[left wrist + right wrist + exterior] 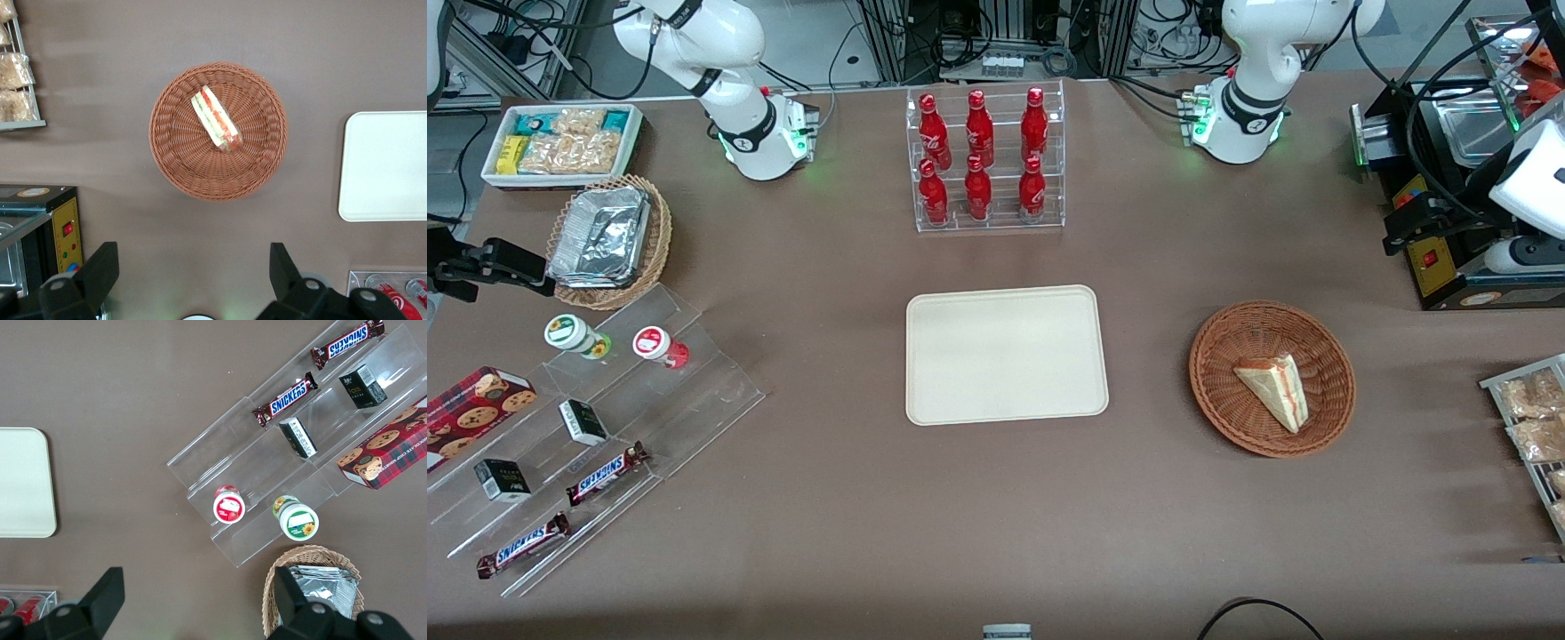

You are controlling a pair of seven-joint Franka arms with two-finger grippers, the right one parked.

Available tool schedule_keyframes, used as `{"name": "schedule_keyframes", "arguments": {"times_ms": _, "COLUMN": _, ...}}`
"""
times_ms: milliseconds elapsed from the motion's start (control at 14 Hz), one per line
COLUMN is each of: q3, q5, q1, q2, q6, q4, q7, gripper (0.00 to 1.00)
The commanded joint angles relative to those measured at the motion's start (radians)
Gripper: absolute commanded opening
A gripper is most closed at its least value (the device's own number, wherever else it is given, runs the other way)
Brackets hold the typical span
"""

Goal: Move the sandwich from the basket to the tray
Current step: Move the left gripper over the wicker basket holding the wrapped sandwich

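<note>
The sandwich (1273,388) is seen lying in the basket (1218,404), roughly at its middle, with its striped red and green cut side turned upward in the left wrist view (216,119); nothing is touching it. The basket (175,160) is set on the brown table (827,516) toward the working arm's end, well apart from the tray (1006,354), whose cream surface is bare; the rack of red bottles (983,160) is placed farther from the front camera than the tray. The gripper (189,280) is held high above the table, just off the basket's rim and not over the sandwich; its jaws are spread wide apart and nothing is held between them.

The reach has not yet been made, so most of the risk is judged to lie in the descent and the grasp; if the fingers (99,270) are lowered without first being centred over the wedge, the woven rim may be struck and the basket shoved or tipped; if the span is not turned across the narrow faces of the bread, one finger may land on the sloped surface and the wedge may be pushed aside. Soft bread may be crushed by a hard squeeze, or the layers may slide apart; a loose grip could let it drop short of the tray.
</note>
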Motion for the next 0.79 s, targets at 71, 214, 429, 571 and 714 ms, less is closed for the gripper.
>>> {"name": "schedule_keyframes", "arguments": {"times_ms": 71, "q3": -0.007, "q5": 0.006, "q1": 0.008, "q2": 0.0, "q6": 0.006, "q4": 0.012, "q7": 0.015, "gripper": 1.0}}
{"name": "schedule_keyframes", "arguments": {"times_ms": 214, "q3": -0.006, "q5": 0.014, "q1": 0.001, "q2": 0.025, "q6": 0.041, "q4": 0.004, "q7": 0.015, "gripper": 1.0}}
{"name": "schedule_keyframes", "arguments": {"times_ms": 429, "q3": -0.006, "q5": 0.014, "q1": -0.002, "q2": 0.095, "q6": 0.109, "q4": 0.0, "q7": 0.0, "gripper": 1.0}}
{"name": "schedule_keyframes", "arguments": {"times_ms": 571, "q3": -0.007, "q5": 0.014, "q1": -0.005, "q2": 0.123, "q6": 0.162, "q4": -0.029, "q7": -0.003, "gripper": 1.0}}
{"name": "schedule_keyframes", "arguments": {"times_ms": 714, "q3": -0.009, "q5": 0.012, "q1": -0.011, "q2": 0.128, "q6": 0.274, "q4": -0.115, "q7": -0.044, "gripper": 1.0}}
